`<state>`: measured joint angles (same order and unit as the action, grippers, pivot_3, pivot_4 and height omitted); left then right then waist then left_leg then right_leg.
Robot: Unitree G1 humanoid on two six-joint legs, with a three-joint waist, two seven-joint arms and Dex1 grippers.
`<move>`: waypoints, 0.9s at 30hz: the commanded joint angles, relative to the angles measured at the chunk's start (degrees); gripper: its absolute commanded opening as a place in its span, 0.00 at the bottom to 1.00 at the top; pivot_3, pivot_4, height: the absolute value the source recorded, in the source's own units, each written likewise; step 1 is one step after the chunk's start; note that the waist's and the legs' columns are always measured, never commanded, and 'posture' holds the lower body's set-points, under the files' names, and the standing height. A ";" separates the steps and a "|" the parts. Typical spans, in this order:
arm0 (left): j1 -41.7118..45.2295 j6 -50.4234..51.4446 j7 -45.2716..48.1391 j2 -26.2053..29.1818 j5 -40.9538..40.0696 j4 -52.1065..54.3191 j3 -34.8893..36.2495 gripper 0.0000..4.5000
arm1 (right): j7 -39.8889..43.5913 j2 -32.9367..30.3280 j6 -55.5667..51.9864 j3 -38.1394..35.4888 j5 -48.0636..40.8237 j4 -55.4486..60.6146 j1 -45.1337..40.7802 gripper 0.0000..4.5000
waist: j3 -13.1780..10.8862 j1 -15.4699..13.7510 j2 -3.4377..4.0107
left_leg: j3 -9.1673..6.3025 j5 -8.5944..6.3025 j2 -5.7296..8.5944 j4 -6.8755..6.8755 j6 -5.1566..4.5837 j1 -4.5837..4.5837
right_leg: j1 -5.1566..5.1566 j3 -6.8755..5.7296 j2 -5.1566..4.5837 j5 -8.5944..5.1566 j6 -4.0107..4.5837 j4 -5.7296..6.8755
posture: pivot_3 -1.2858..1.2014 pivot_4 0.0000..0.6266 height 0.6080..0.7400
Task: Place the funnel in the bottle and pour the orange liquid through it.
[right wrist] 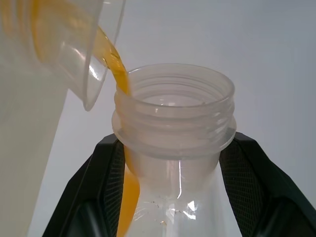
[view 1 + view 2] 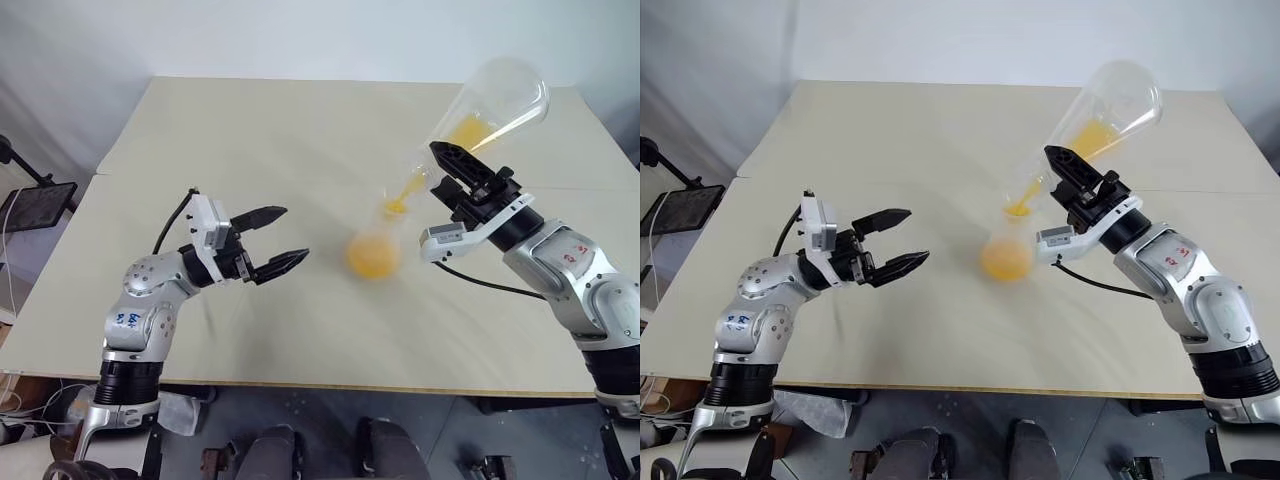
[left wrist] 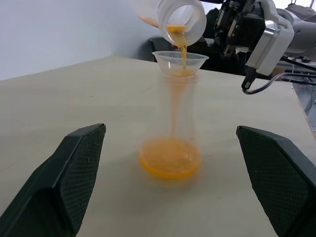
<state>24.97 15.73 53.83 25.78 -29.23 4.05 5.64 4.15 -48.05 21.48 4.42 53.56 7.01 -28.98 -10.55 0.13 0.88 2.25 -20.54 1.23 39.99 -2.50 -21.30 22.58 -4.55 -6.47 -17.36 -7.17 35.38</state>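
On table [image 2: 250, 340], bottle [image 3: 172, 123] stands just beyond open left hand [image 2: 277, 240] fingers.

bottle [image 3: 172, 123] stands upright mid-table, a bit toward the right edge, clear funnel [image 3: 179, 61] sitting in its neck. orange liquid [image 3: 170, 158] streams down through it, pooling in the base.

Robot test lab, bare beige table [image 2: 250, 140], plain white wall [image 2: 300, 35], tripod-mounted equipment [image 2: 35, 200] alongside

Bright, even, soft light (hardly a shadow), mild blur on the bottle [image 2: 374, 250], bowed edges in both eye views
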 commanded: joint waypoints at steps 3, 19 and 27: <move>0.46 -0.41 0.32 -0.16 -1.49 2.48 0.06 1.00 | -1.82 -1.35 0.38 -1.70 0.01 1.14 -1.71 0.53 | 0.00 0.02 0.00 | 0.00 0.00 -0.01 0.00 0.00 0.00 | 0.00 0.00 0.00 0.00 0.00 0.00 | 0.52 0.24 1.00; 0.35 -0.49 -0.39 -0.94 -1.31 2.83 0.11 1.00 | -3.30 -2.35 2.31 -1.63 0.38 -0.10 -2.38 0.53 | 0.00 0.01 0.00 | 0.00 0.00 -0.01 0.00 0.01 0.00 | 0.00 0.00 0.00 0.00 0.00 0.00 | 0.52 0.24 1.00; 0.35 -0.55 -0.67 -1.02 -1.31 2.87 0.13 1.00 | -3.34 -2.14 2.05 -1.91 0.32 -0.26 -2.24 0.53 | 0.00 0.01 0.00 | 0.00 0.00 -0.01 0.00 0.01 0.00 | 0.00 0.01 0.00 0.00 0.00 0.00 | 0.52 0.24 1.00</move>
<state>24.97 15.81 53.26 24.90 -29.31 4.41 5.58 2.03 -49.07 23.72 4.42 54.45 5.54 -30.55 -10.55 0.14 0.88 2.25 -20.53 1.22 39.99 -2.49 -21.30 22.58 -4.54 -6.47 -17.36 -7.17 35.38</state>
